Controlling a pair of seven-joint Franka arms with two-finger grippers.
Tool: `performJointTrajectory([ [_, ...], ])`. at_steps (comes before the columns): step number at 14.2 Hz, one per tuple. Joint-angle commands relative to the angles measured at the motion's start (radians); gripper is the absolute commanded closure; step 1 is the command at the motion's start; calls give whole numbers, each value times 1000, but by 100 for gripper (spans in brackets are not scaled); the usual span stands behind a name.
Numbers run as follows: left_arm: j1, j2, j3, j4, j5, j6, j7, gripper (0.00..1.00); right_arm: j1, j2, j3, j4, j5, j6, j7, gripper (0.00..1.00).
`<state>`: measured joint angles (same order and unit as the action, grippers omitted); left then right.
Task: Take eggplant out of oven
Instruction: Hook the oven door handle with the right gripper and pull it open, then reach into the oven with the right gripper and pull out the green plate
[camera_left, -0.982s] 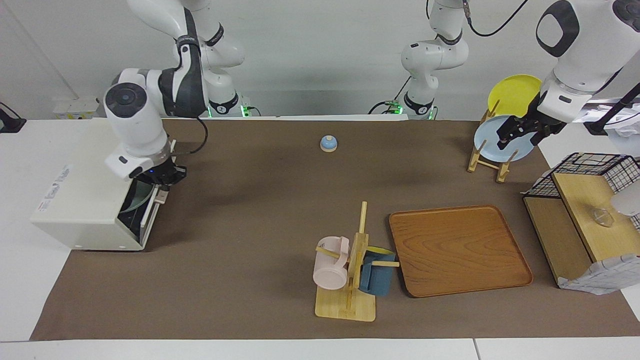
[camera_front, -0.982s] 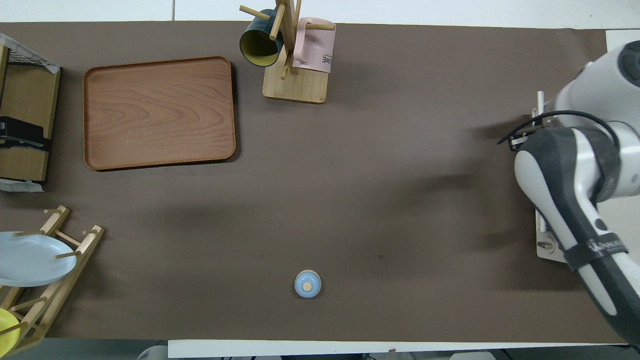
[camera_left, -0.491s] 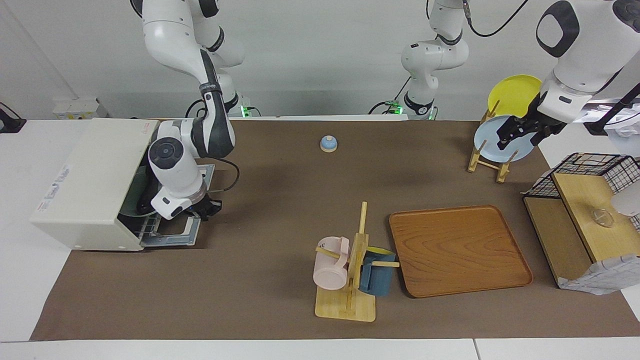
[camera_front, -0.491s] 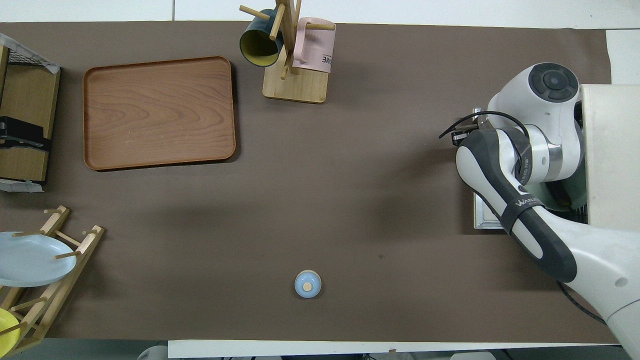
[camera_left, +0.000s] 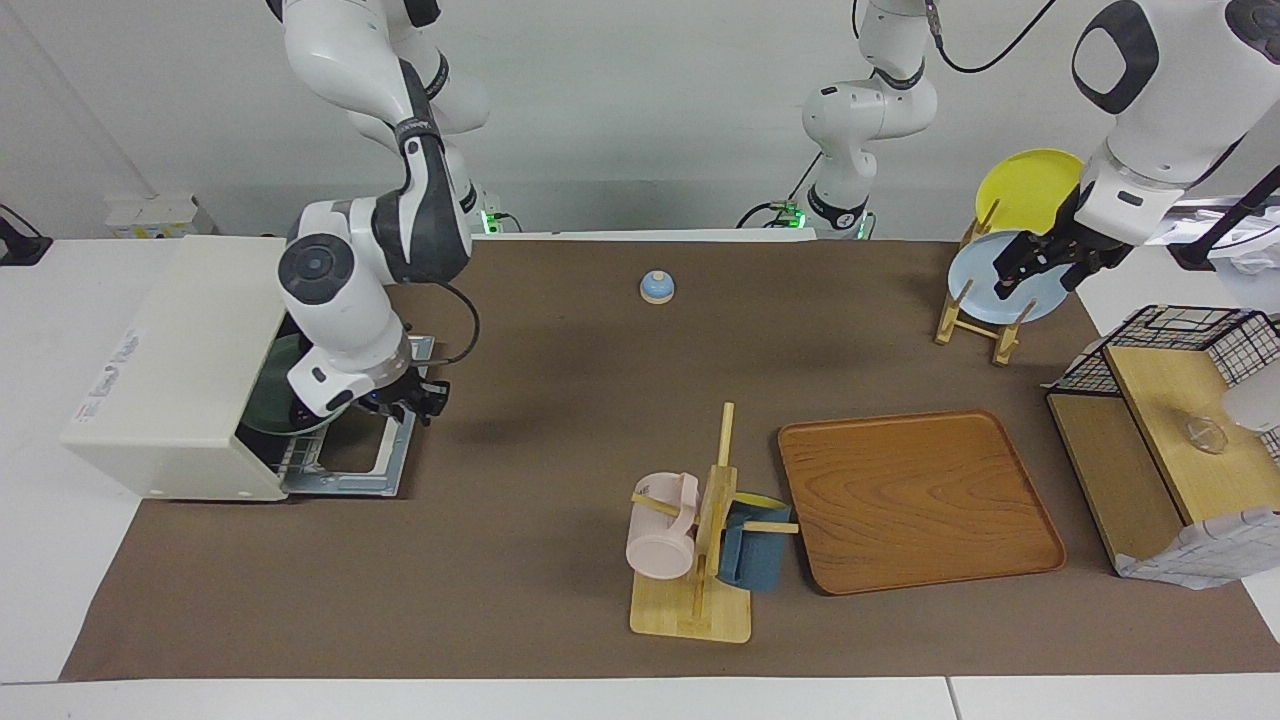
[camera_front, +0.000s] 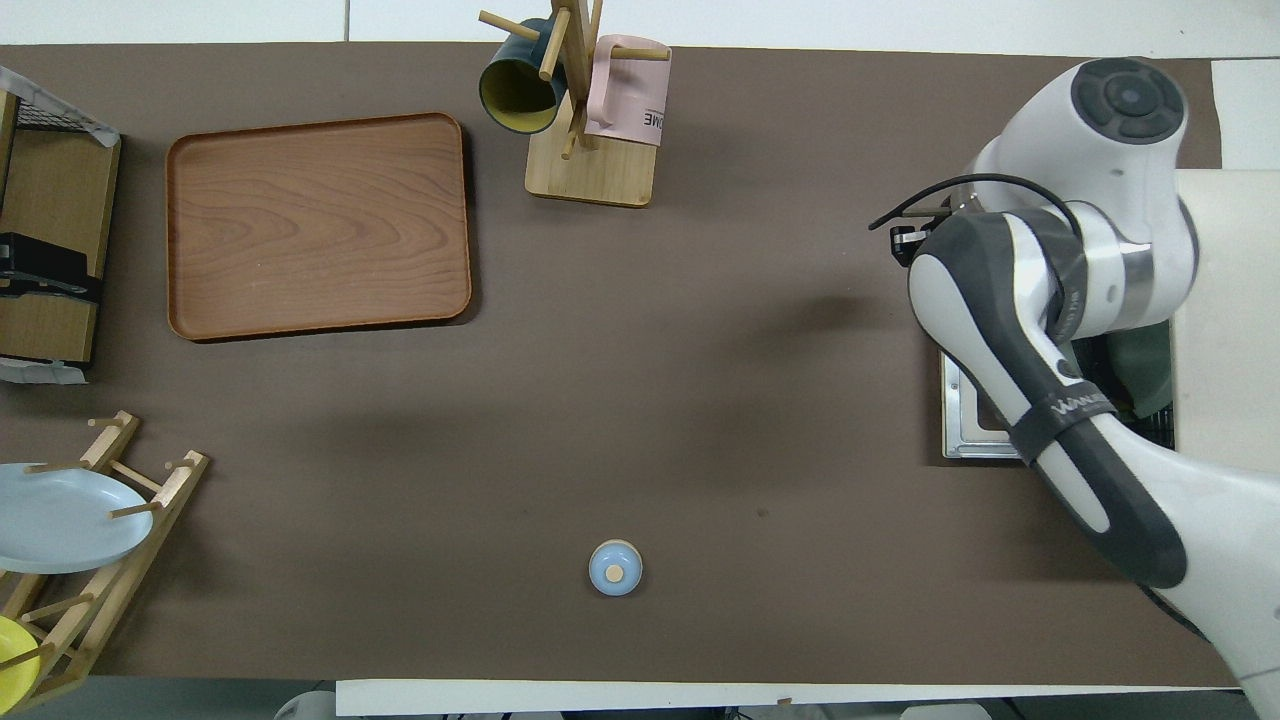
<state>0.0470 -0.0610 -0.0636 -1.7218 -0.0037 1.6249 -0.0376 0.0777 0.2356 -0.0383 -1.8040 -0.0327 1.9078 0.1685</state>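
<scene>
- Facing view: the oven (camera_left: 170, 370) sits at the right arm's end of the table, its door (camera_left: 385, 455) dropped flat in front of it. The right gripper (camera_left: 405, 400) hangs over the door's outer edge; I cannot tell how its fingers stand or whether they hold anything.
- The eggplant is not visible; a dark green plate (camera_left: 275, 400) shows inside the opening, and the eggplant may lie there, hidden by the wrist.
- The left gripper (camera_left: 1030, 268) waits by the light blue plate (camera_left: 985, 285) in the dish rack (camera_left: 975, 320).
- Overhead view: the right arm covers most of the opening.
- Risk: reaching in blind could knock the plate or snag the wire rack.
</scene>
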Motion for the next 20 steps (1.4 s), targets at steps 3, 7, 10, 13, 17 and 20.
performJointTrajectory([
  [3, 10, -3, -5, -7, 2, 10, 5, 0, -52, -47, 8, -132, -82, 27, -4, 39],
  [7, 8, -3, -5, -7, 2, 10, 5, 0, -69, -61, 9, -176, -138, 65, -40, 72],
  [10, 8, -3, -5, -8, 2, 10, 5, 0, -59, -61, 11, -176, -162, 63, -43, 100],
  [13, 10, -3, -5, -7, 2, 10, 5, 0, 40, -42, 18, -100, -204, 7, -17, 100],
  [17, 8, -3, -5, -8, 2, 10, 5, 0, 293, 149, 21, 232, -159, -211, 355, 100],
  [20, 10, -3, -5, -7, 2, 10, 5, 0, 445, 342, 21, 467, -12, -245, 575, 100],
])
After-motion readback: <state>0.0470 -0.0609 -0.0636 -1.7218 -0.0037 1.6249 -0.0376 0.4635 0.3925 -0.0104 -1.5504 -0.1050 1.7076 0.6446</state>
